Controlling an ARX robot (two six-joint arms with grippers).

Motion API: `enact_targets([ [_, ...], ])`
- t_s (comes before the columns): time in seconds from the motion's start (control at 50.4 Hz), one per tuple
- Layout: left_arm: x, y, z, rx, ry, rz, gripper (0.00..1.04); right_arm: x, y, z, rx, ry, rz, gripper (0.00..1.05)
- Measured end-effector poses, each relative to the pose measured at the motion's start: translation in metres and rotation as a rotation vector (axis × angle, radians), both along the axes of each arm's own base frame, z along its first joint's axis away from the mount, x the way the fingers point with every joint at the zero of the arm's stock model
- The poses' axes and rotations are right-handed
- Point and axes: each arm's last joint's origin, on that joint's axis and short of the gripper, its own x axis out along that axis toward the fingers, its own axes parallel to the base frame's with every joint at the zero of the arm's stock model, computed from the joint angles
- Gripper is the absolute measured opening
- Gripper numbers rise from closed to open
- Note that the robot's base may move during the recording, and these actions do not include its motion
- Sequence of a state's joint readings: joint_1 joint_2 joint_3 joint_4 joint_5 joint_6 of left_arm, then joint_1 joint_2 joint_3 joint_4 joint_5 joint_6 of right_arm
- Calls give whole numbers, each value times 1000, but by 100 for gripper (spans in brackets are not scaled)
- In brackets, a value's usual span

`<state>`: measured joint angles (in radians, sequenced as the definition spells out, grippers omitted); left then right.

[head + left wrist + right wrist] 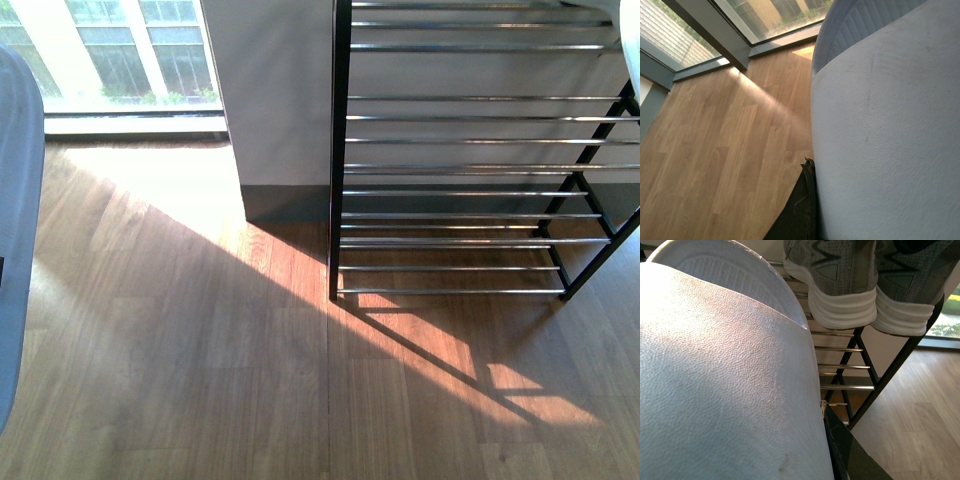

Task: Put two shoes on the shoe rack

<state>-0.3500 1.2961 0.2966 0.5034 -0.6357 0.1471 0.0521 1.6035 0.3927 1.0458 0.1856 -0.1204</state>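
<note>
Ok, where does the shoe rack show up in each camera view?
Front view: shoe rack fills the right half.
Left wrist view: not in it.
Right wrist view: beyond the pale-blue slide, with grey sneakers on it.
Shared landmark: the wood floor.

No text, labels or numbers readable.
</note>
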Motion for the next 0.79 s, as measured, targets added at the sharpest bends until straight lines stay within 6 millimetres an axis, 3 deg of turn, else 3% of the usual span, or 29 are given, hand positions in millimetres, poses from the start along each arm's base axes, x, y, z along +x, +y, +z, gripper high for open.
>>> enact_targets([
  [0.377,0,0,0,2,0,0,2,0,0,0,1,-2,0,1],
  [0.477,0,0,0,2,0,0,2,7,6,5,106,-89,129,1],
  [0.635,0,0,0,2,0,0,2,46,31,7,137,27,206,1],
  [0.794,0,0,0,2,0,-1,2,110,61,2,59,174,218,1],
])
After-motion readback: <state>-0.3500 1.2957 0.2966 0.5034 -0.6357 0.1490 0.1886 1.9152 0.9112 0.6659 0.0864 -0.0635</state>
